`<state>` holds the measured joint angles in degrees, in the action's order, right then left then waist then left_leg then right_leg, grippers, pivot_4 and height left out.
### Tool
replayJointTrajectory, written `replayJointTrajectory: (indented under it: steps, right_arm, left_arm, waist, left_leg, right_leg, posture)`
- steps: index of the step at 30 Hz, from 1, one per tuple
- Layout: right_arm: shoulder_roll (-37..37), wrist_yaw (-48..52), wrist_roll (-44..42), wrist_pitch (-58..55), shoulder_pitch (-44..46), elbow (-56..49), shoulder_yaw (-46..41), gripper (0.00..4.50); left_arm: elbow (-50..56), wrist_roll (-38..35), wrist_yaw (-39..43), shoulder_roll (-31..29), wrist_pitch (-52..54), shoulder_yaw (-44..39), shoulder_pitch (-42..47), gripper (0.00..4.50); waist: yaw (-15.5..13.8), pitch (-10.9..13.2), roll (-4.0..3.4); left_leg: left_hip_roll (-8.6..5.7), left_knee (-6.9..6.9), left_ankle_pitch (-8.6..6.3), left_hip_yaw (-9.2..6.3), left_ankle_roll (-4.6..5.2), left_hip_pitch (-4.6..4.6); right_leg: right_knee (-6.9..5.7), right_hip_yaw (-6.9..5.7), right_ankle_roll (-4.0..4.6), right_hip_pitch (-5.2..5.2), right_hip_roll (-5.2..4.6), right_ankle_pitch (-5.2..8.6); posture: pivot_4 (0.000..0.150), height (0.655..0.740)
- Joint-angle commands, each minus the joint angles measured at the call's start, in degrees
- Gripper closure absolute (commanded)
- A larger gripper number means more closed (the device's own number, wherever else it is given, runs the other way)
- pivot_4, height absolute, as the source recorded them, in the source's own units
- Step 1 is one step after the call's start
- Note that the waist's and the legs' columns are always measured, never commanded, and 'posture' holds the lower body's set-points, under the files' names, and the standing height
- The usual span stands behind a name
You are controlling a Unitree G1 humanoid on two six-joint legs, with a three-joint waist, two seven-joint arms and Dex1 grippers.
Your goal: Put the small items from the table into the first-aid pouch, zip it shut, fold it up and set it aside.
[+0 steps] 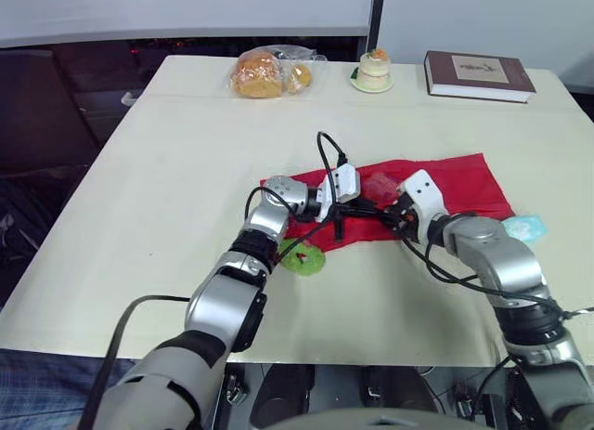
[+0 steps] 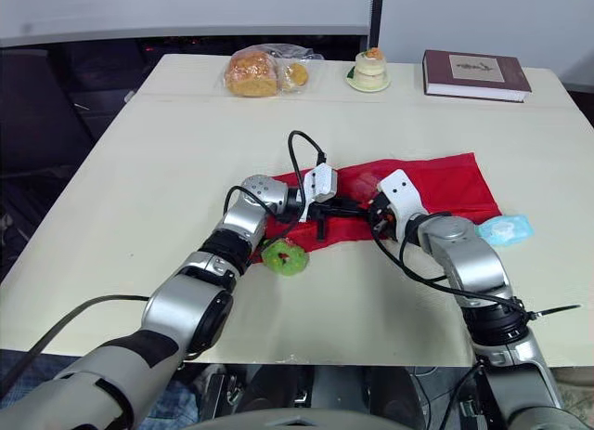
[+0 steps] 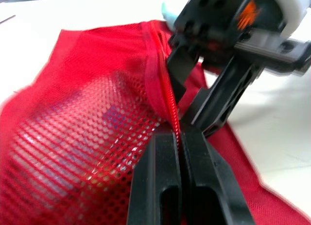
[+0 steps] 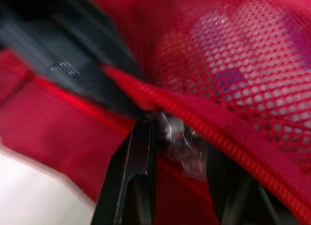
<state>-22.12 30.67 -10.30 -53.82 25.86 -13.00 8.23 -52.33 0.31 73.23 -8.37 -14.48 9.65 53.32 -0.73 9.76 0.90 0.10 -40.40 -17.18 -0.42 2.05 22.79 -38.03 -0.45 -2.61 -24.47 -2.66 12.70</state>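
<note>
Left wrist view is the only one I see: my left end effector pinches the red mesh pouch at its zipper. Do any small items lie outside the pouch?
Observer: Yes. A green item lies on the table, just off the near left corner of the pouch.
Operator: I see a bit of light blue past the pouch. What is it?
Observer: A light blue packet, on the table by the pouch's near right corner, outside it.
Operator: Anything farther away?
Observer: A bag of bread, a small cake and a book sit along the far edge.
</note>
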Motion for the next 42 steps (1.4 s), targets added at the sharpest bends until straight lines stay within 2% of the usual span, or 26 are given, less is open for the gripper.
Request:
replayJointTrajectory:
  steps: [1,4,10,13,14,15,17,18,20,21,22,26,29,32,36,38,42]
  right_arm:
    - [-1.5,0.4,-1.2,0.3,0.3,-4.0,-1.7,1.73]
    - [-3.7,2.4,-3.2,-0.5,-1.3,-6.3,-2.5,0.20]
    - [-12.2,9.1,-10.1,-2.0,-5.9,-11.9,-7.5,0.20]
    - [-13.2,8.3,-8.7,0.7,-7.3,-10.9,-6.3,0.86]
    - [-13.0,7.8,-7.7,1.9,-7.5,-10.2,-5.1,1.22]
    - [-12.4,7.2,-7.0,2.6,-7.3,-9.5,-4.0,1.97]
    - [-11.4,6.0,-5.5,4.3,-6.6,-8.0,-1.9,2.33]
    - [-10.5,5.2,-4.3,5.8,-5.8,-6.7,-0.7,2.90]
    - [-8.6,3.3,-2.0,8.7,-4.2,-3.8,1.2,3.69]
    - [-7.4,2.3,-0.2,11.4,-2.9,-1.6,2.5,4.34]
    - [-5.7,1.4,0.1,12.3,-1.8,-0.1,2.9,4.47]
    - [-0.7,-2.0,2.3,17.7,1.2,4.9,2.4,4.47]
    - [-2.0,-1.0,3.0,19.3,-0.5,4.3,1.6,4.47]
    - [-6.0,3.6,1.2,18.9,-5.1,-0.4,1.0,4.47]
    - [-8.5,6.8,-1.5,24.7,-11.4,-5.5,-2.7,4.47]
    - [-9.2,7.0,-1.8,30.1,-15.6,-7.9,-6.1,4.47]
    - [-10.5,12.6,-10.2,34.2,-25.1,-13.8,-15.1,4.47]
  left_arm:
    - [1.0,-0.4,0.3,0.5,0.1,0.9,0.0,4.50]
    - [0.6,-0.4,-0.2,0.2,0.2,0.7,0.1,4.50]
    - [0.1,-0.4,-0.6,-0.3,-0.1,0.7,0.0,4.50]
    - [0.0,-0.4,-0.6,-0.2,-0.2,0.9,-0.1,4.50]
    - [-0.1,-0.4,-0.5,-0.1,-0.3,0.9,-0.1,4.50]
    - [-0.1,-0.4,-0.5,0.0,-0.2,1.0,0.0,4.50]
    - [-0.1,-0.5,-0.3,0.2,-0.2,1.0,0.2,4.50]
    - [-0.1,-0.5,-0.3,0.3,-0.2,1.0,0.3,4.50]
    - [-0.3,-0.5,-0.2,0.4,-0.2,1.1,0.5,4.50]
    - [-0.3,-0.4,-0.2,0.4,-0.3,1.2,0.6,4.50]
    - [-0.3,-0.4,-0.2,0.4,-0.4,1.2,0.6,4.50]
    - [0.1,-0.5,-0.1,0.4,-0.3,1.5,0.3,4.50]
    - [0.5,-0.5,-0.2,0.0,-0.3,1.5,-0.4,4.50]
    - [0.7,-0.6,-0.5,-0.6,-0.2,1.3,-0.8,4.50]
    - [0.5,-0.7,-1.0,-1.7,-0.3,0.8,-1.0,4.50]
    - [0.6,-0.7,-0.9,-2.6,-0.3,0.6,-1.2,4.50]
    - [2.4,-1.0,-0.4,-5.3,0.0,0.2,-2.7,4.50]
  waist:
    - [0.0,0.0,0.00]
    - [0.0,0.0,0.00]
    - [0.1,0.0,0.00]
    - [0.2,0.0,0.00]
    - [0.2,0.0,0.00]
    - [0.3,0.0,0.00]
    - [0.4,0.0,0.00]
    - [0.4,0.0,0.00]
    - [0.5,0.0,0.00]
    - [0.6,0.0,0.00]
    - [0.8,0.0,0.00]
    - [0.9,0.0,0.00]
    - [0.9,0.0,0.00]
    - [0.7,0.0,0.00]
    - [1.0,0.0,0.00]
    - [1.4,0.0,0.00]
    - [1.4,0.0,-0.01]
  left_leg:
    - [-0.01,0.00,0.00,0.01,0.00,0.02]
    - [-0.03,0.00,-0.01,0.04,0.01,0.04]
    - [-0.02,0.02,-0.02,0.01,0.04,0.04]
    - [-0.01,0.02,-0.02,0.01,0.04,0.00]
    - [-0.01,0.02,-0.02,0.00,0.04,-0.01]
    - [0.01,0.02,-0.02,-0.01,0.04,-0.01]
    - [0.01,0.02,-0.02,0.01,0.03,-0.02]
    - [0.00,0.02,-0.02,0.03,0.03,-0.01]
    - [-0.01,0.02,-0.02,0.05,0.03,-0.01]
    - [-0.01,0.02,-0.02,0.05,0.03,-0.01]
    - [-0.01,0.02,-0.02,0.05,0.03,-0.01]
    - [-0.01,0.02,0.00,0.02,0.01,0.00]
    - [-0.01,0.03,0.00,0.04,0.00,0.02]
    - [-0.01,0.03,-0.01,0.01,0.02,0.05]
    - [-0.01,0.04,-0.02,0.01,0.03,0.05]
    - [0.00,0.05,-0.02,0.02,0.03,0.00]
    - [0.01,0.04,-0.02,-0.01,0.03,-0.04]
  right_leg:
    - [0.04,0.01,0.00,0.00,-0.02,0.00]
    - [0.09,0.04,-0.01,0.00,-0.03,0.00]
    - [0.07,0.01,-0.01,-0.01,-0.02,0.00]
    - [0.04,0.02,-0.01,0.00,-0.01,0.00]
    - [0.01,0.02,-0.01,0.00,0.00,0.00]
    - [-0.01,0.01,0.00,0.00,0.02,0.00]
    - [-0.02,0.02,0.00,-0.01,0.02,0.00]
    - [-0.01,0.03,0.00,-0.01,0.01,0.00]
    - [0.01,0.04,-0.01,-0.01,0.00,0.00]
    - [0.01,0.05,-0.01,-0.01,0.00,0.00]
    - [0.02,0.05,-0.01,-0.01,0.00,0.00]
    - [0.02,0.02,-0.01,-0.01,0.00,0.00]
    - [0.07,0.03,-0.01,-0.01,-0.01,0.00]
    - [0.11,0.01,-0.02,-0.01,-0.05,0.01]
    - [0.10,0.01,-0.02,-0.01,-0.01,0.01]
    - [0.04,0.02,-0.02,-0.02,0.00,0.01]
    - [0.00,0.03,-0.02,0.00,0.01,0.01]
  posture:
    - [0.150,0.7400]
    - [0.150,0.7400]
    - [0.150,0.7400]
    - [0.150,0.7400]
    - [0.150,0.7400]
    - [0.150,0.7400]
    - [0.150,0.7400]
    - [0.150,0.7400]
    - [0.150,0.7400]
    - [0.150,0.7400]
    - [0.150,0.7400]
    - [0.150,0.7400]
    - [0.150,0.7400]
    - [0.150,0.7400]
    - [0.150,0.7400]
    - [0.150,0.7400]
    - [0.150,0.7400]
